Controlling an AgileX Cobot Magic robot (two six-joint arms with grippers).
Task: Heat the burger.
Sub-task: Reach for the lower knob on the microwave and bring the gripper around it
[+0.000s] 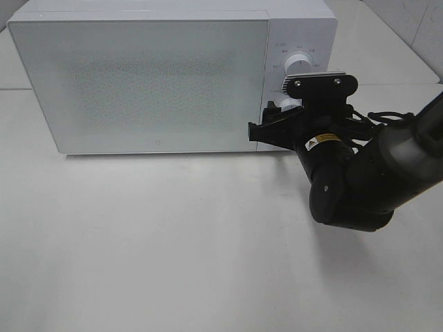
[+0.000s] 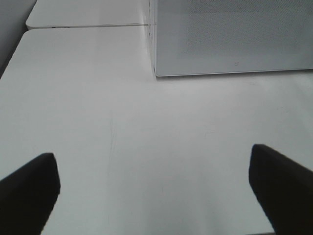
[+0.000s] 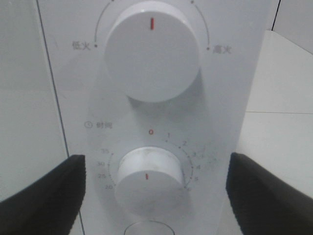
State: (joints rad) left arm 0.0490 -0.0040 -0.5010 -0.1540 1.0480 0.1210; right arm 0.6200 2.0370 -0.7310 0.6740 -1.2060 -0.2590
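We found the right gripper (image 3: 156,193) held up to the control panel of the white microwave (image 1: 138,83). Its two dark fingers (image 3: 46,196) stood wide apart, one on either side of the lower timer knob (image 3: 149,183). They gripped nothing and stood clear of the knob's rim.

The left gripper (image 2: 155,193) hung over the bare white table (image 2: 146,122) in front of the microwave's left corner. Its two fingers (image 2: 29,188) were spread fully, with nothing between them and nothing touched.

We counted one microwave with its door shut, and two round white knobs on its panel. The upper power knob (image 3: 152,51) had its red mark pointing straight up, and the timer knob had its red mark at the top of its face. The rim of one more round control (image 3: 146,228) showed just below the timer knob.

We could not see the burger in any view. The dotted door gave no look inside, so we could not tell where it was.
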